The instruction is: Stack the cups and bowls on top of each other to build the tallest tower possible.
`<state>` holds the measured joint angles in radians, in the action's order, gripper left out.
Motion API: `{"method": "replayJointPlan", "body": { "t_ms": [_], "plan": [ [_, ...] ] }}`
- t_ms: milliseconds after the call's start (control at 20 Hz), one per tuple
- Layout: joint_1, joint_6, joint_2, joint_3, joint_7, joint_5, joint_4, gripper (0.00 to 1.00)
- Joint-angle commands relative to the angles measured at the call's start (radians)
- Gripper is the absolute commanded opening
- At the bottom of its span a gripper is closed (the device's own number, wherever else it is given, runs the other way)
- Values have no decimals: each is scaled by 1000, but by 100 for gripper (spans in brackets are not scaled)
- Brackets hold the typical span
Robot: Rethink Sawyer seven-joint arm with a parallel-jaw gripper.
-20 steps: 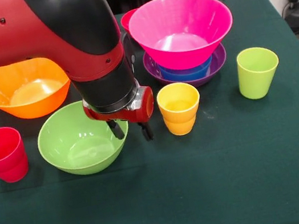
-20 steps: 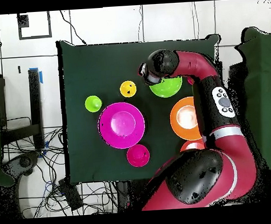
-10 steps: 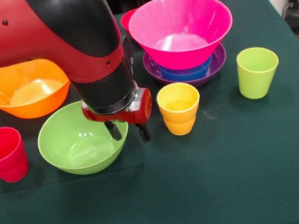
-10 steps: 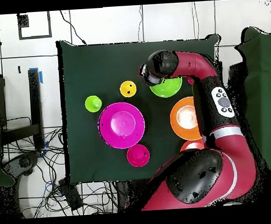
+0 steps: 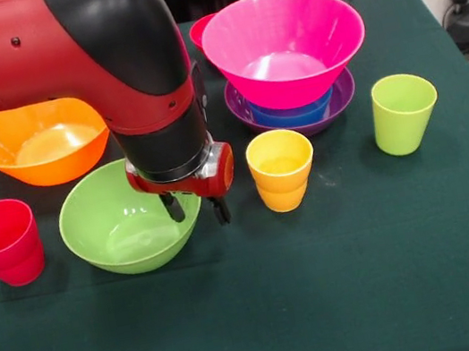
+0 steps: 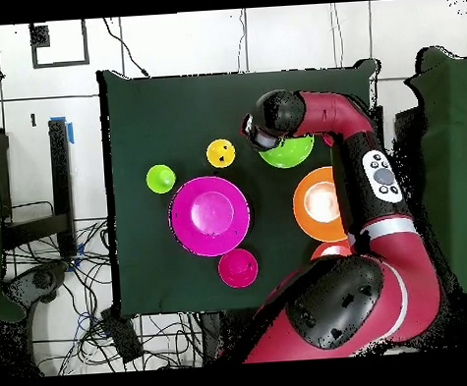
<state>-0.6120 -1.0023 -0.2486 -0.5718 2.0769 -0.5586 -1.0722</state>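
- On the dark green tablecloth [image 5: 371,279], the tower [image 5: 288,66] stands toward the back: a purple bowl [image 5: 341,98] lowest, a blue bowl [image 5: 292,114] nested in it, and the large pink bowl [image 5: 284,44] on top, upright and mouth up.
- Behind the pink bowl's left rim, a small red bowl [image 5: 200,29] peeks out; the overhead view shows it as a separate bowl [image 6: 238,267] just beside the pink one.
- The gripper [image 5: 195,208] hangs at the right rim of the lime green bowl [image 5: 124,218], its two dark fingers [image 5: 170,208] spread apart with the rim between them: one finger is inside the bowl, the other outside. Whether they touch the rim cannot be told.
- The red and black arm [image 5: 67,50] comes down from the upper left and covers part of the light orange bowl [image 5: 33,143], which sits behind the green bowl.
- A red cup [image 5: 1,242] stands upright at the left, near the green bowl but apart from it.
- A yellow cup [image 5: 281,169] stands upright just right of the gripper, in front of the tower.
- A lime green cup [image 5: 403,112] stands upright farther right, apart from the tower and the yellow cup.
- From overhead, a red-orange bowl [image 6: 325,249] shows partly under the arm, near the light orange bowl.
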Motion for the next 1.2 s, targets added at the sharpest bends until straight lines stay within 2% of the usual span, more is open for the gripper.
{"method": "replayJointPlan", "body": {
  "t_ms": [50, 500, 700, 800, 1200],
  "plan": [
    [12, -8, 17, 33, -280, -91, 14, 0],
    [17, -18, 15, 42, -269, -95, 15, 0],
    [11, 10, 14, 36, -265, -93, 5, 0],
    [11, -5, 34, 23, -287, -89, 35, 0],
    [-5, 11, -15, 23, -254, -65, -46, 0]
  ]
}}
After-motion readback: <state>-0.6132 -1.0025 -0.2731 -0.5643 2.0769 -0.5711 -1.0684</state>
